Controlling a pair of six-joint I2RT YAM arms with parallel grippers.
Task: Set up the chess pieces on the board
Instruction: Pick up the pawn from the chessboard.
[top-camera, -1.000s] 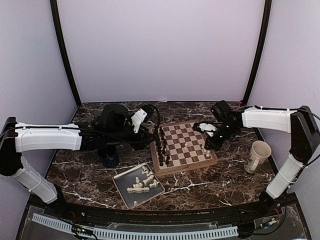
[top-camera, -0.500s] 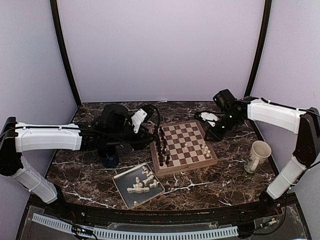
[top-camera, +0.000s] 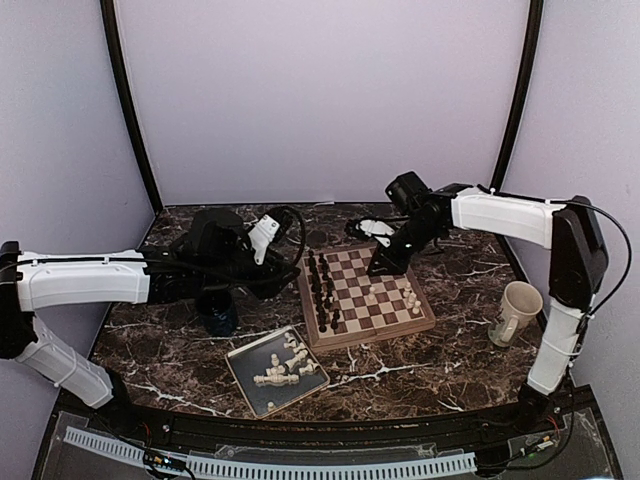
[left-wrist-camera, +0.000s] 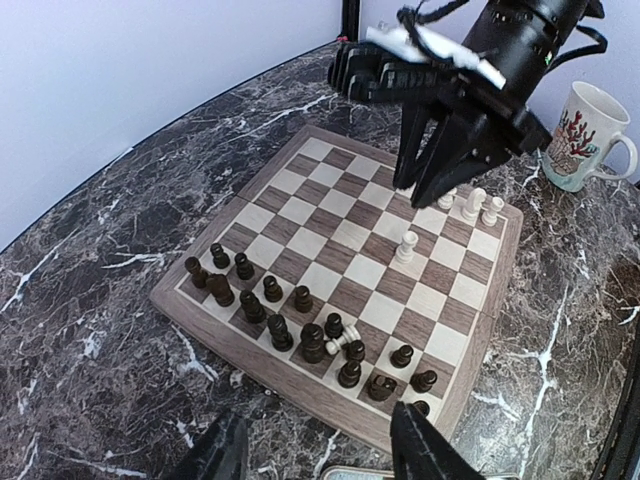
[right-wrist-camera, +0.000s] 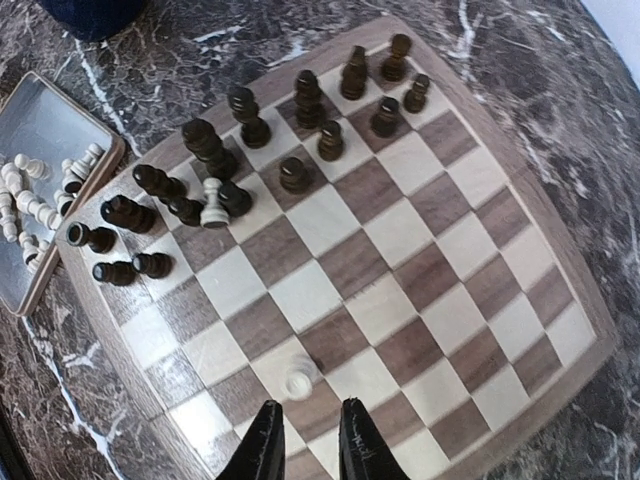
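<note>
Top external view: we find the board (top-camera: 352, 312) at the centre of the frame, flat on the desk (top-camera: 460, 365). Dark pieces (top-camera: 322, 290) crowd its left side. A few cream chess pieces (top-camera: 411, 299) stand along its right side, with one more near mid-board. Other cream pieces lie jumbled in the tray (top-camera: 245, 375), just below the board's lower left corner. A mug (top-camera: 518, 312) stands at the right of the frame, well apart from the board.

Right wrist view: the right hand (right-wrist-camera: 308, 410) hangs above the board at the bottom of the frame. Its fingers are parted by a narrow gap and grip nothing. One cream pawn stands just above the fingertips. Another cream piece lies tipped among the dark ones at upper left.

Left wrist view: the left hand (left-wrist-camera: 320, 420) shows at the bottom edge, its fingers spread wide and empty, near the board's lower corner. A cream piece lies tipped among the dark ones at lower centre.
</note>
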